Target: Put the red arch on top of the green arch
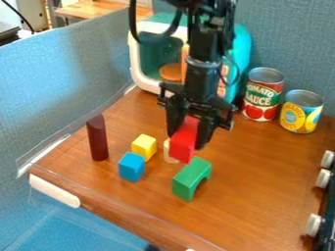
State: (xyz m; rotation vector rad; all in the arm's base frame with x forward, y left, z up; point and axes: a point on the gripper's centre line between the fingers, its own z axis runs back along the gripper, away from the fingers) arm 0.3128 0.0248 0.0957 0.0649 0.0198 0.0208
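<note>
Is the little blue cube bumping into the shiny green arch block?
Apart. The camera view shows brown tabletop between the blue cube and the green arch.

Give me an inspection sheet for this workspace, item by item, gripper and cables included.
Surface: brown wood-look tabletop.
Job's things: green arch standing on the tabletop; red arch held near its top, contact unclear.
Clutter: yellow cube, blue cube, dark-red cylinder, red-labelled metal can, yellow-labelled metal can.
Gripper: black two-finger gripper, closed on the red arch.
Cables: black cable looping beside the arm.
Surroundings: blue-grey fabric partition, turquoise-and-white container, white knobs at right.
</note>
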